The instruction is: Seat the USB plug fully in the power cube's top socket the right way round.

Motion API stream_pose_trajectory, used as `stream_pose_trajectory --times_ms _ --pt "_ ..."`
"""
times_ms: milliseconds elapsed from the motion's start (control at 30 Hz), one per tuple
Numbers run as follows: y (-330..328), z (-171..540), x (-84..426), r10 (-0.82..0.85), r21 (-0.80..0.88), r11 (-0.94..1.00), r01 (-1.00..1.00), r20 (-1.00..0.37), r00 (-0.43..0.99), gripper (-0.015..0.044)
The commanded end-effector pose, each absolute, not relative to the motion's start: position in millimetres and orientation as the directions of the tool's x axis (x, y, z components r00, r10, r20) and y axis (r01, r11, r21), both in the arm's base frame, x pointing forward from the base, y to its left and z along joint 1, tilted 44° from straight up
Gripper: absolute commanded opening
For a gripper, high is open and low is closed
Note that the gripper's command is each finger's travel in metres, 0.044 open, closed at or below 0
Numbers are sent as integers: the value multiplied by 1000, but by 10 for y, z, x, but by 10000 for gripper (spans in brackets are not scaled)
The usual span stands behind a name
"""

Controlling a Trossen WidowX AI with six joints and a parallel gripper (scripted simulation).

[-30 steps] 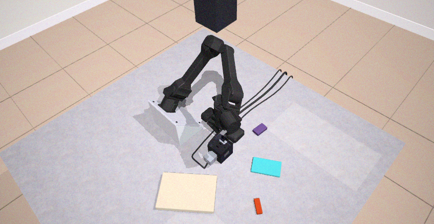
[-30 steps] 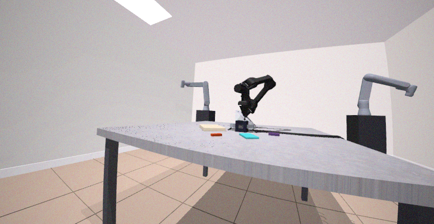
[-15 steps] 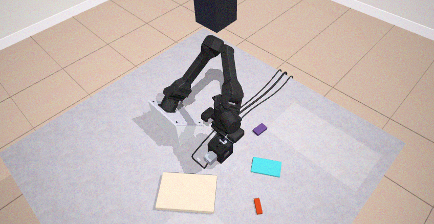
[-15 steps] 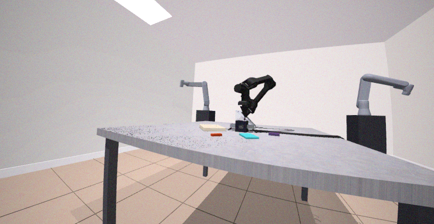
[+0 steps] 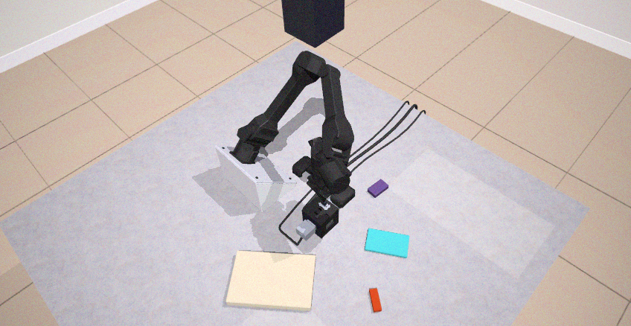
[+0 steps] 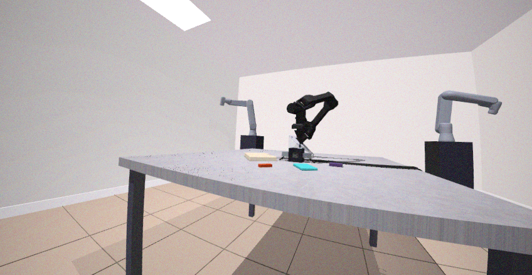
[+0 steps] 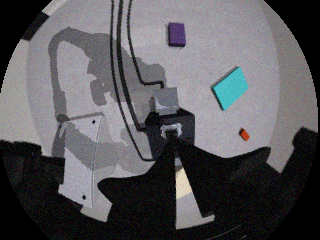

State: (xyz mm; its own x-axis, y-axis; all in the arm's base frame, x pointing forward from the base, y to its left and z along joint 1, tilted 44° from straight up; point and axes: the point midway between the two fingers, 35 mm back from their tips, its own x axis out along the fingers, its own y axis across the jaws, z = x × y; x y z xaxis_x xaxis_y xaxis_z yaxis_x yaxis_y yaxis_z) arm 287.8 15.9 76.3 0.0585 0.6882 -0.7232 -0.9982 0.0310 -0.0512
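Observation:
The black power cube (image 5: 325, 225) (image 6: 295, 155) (image 7: 187, 122) stands on the grey table (image 5: 132, 216) (image 6: 335, 193) just in front of the arm. A small light USB plug (image 5: 325, 206) (image 7: 171, 131) sticks up from the socket on its top. My gripper (image 5: 324, 202) (image 6: 298, 145) (image 7: 174, 142) points straight down over the cube and is shut on this plug. Whether the plug sits fully in the socket is hidden by the fingers. A second grey plug (image 5: 305, 229) (image 7: 162, 104) with a black cord sits in the cube's side.
Three black cables (image 5: 385, 135) (image 7: 120, 47) run to the table's back edge. A white base mount (image 5: 248, 176) (image 7: 83, 154) is beside the cube. Around it lie a purple block (image 5: 377, 187) (image 7: 176, 34), cyan slab (image 5: 387, 243) (image 7: 231, 87), orange block (image 5: 375, 299) (image 7: 244, 135) and cream pad (image 5: 271, 280).

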Motion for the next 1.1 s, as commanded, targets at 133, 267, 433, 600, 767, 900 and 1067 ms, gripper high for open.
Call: stream_pose_trajectory --times_ms 133,267,433,600,767,900,1067 --pt "123 800 2876 688 -54 28 -998 -724 58 0" --pt "105 819 2875 687 -54 28 -998 -724 58 0" --pt "82 842 2873 687 -54 28 -998 -724 58 0" --pt "58 866 2871 687 -54 28 -998 -724 58 0" --pt "35 890 2869 687 -53 28 -998 -724 58 0" --pt "17 909 2868 687 -53 28 -998 -724 58 0" --pt "-7 933 2866 687 -53 28 -998 -724 58 0"
